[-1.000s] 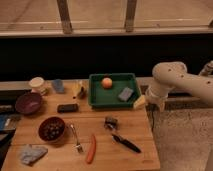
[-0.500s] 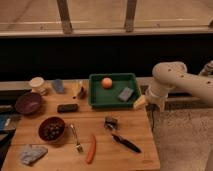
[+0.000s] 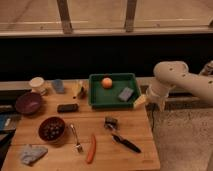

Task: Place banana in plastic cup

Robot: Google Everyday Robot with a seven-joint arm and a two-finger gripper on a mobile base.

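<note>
Pale-yellow banana (image 3: 77, 90) lies on the counter (image 3: 130, 155) between cup (image 3: 58, 85) and tray (image 3: 112, 104); gripper (image 3: 141, 101) hangs by the tray's right corner, open.

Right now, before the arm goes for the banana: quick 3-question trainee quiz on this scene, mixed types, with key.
1. True or false: the banana already lies inside the plastic cup.
2. Multiple choice: where is the tool? A) above the plastic cup. B) by the near right corner of the green tray, as the camera view shows it. C) touching the banana.
3. Fill in: the tray holds a sponge and an orange ____.

Key: 1 false, the banana lies on the table between cup and tray; 2 B; 3 ball.
</note>
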